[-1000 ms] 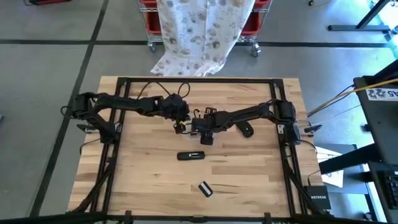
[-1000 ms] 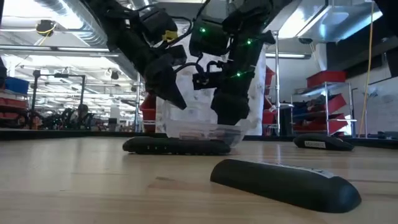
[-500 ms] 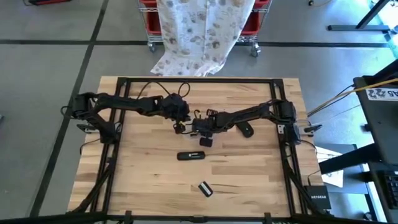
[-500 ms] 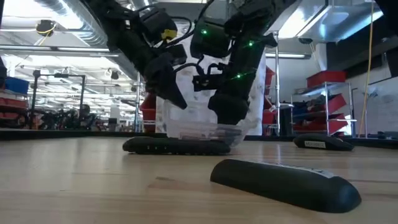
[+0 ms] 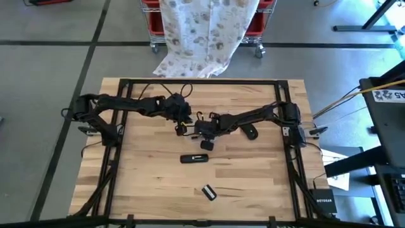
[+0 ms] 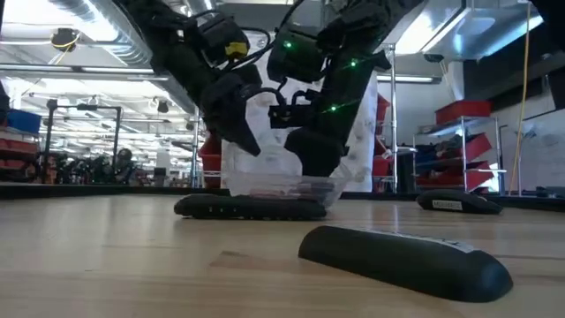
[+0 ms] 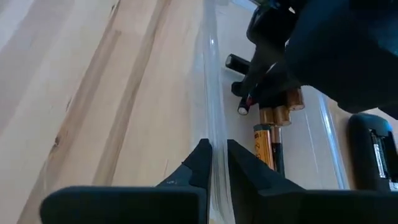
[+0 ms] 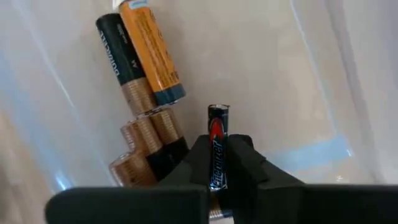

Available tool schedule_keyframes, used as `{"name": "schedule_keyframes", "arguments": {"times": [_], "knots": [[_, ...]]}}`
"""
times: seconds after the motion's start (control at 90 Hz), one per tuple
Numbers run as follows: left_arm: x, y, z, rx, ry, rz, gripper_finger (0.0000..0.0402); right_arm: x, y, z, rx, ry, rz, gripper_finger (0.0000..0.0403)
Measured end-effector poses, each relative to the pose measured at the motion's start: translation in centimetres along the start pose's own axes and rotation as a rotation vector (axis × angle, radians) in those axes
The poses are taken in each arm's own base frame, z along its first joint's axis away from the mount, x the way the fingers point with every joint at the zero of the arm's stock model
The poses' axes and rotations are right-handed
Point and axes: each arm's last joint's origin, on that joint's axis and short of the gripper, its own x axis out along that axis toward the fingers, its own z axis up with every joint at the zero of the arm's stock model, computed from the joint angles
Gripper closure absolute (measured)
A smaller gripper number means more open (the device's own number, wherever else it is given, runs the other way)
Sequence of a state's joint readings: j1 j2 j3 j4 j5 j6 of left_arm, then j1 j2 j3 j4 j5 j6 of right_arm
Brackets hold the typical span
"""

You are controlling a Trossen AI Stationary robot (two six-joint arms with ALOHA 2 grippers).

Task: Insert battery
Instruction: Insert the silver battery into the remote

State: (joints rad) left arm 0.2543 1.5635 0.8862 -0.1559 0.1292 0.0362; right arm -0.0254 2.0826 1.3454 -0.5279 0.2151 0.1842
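A clear plastic container stands mid-table with several batteries lying on its floor. My left gripper is shut on the container's side wall. My right gripper reaches down into the container from the right, shut on a slim black battery. In the high view the two grippers meet at the container, left and right. A black remote lies flat just in front of them. My left gripper pinches the container's thin clear wall at its rim, one finger inside and one outside, the fingers slanting down from the table's left. The container rests on the table. My right gripper pinches the black battery between its two fingers, which lie along it. The battery's free end sticks out past the fingertips, pointing down into the container over the other batteries.
A second dark remote lies to the right of the container. A small black cover piece lies nearer the front edge, large in the low view. A patterned cloth hangs beyond the far edge. Bare wood stretches along the front.
My right gripper has edged a little toward the table's left inside the container, still shut on the black battery. My left gripper keeps its hold on the container wall.
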Motion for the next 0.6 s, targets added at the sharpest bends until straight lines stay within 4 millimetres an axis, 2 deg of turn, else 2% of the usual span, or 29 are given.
{"name": "schedule_keyframes", "arguments": {"times": [0.278,0.6], "knots": [[-0.1,0.6,-0.2,-0.046,0.02,0.027,0.0393,-2.1,-0.5,0.7,0.022,-0.079,0.007,0.0402],[-0.2,1.2,-0.3,-0.094,0.03,0.049,0.0391,-2.5,-0.4,1.1,0.03,-0.119,0.025,0.0403]]}}
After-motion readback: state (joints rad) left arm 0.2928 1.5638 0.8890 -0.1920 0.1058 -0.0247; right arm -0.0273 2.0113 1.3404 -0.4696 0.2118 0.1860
